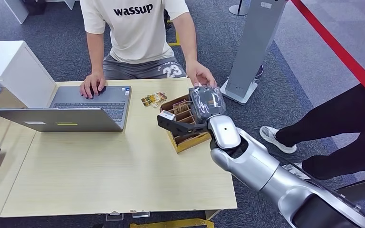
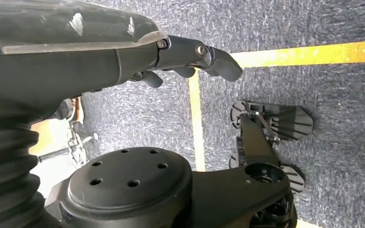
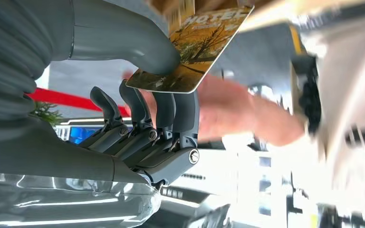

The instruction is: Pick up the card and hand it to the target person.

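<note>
In the right wrist view my right hand (image 3: 138, 128) pinches a card (image 3: 204, 42) between thumb and fingers; the card has an orange autumn picture and the word HOTEL. A person's hand (image 3: 233, 109) is close behind it. From the head view my right hand (image 1: 206, 102) hovers over the far end of a wooden card box (image 1: 185, 137), and the seated person's hand (image 1: 199, 75) reaches to touch its far side. My left hand (image 2: 195, 57) hangs over the carpet, holding nothing, with its fingers loosely extended.
The seated person in a white shirt (image 1: 133, 28) has their other hand on an open laptop (image 1: 92, 104). Loose cards (image 1: 153, 99) lie beside the box. A grey kiosk stand (image 1: 252, 47) and a second person's legs (image 1: 342, 128) are at the right.
</note>
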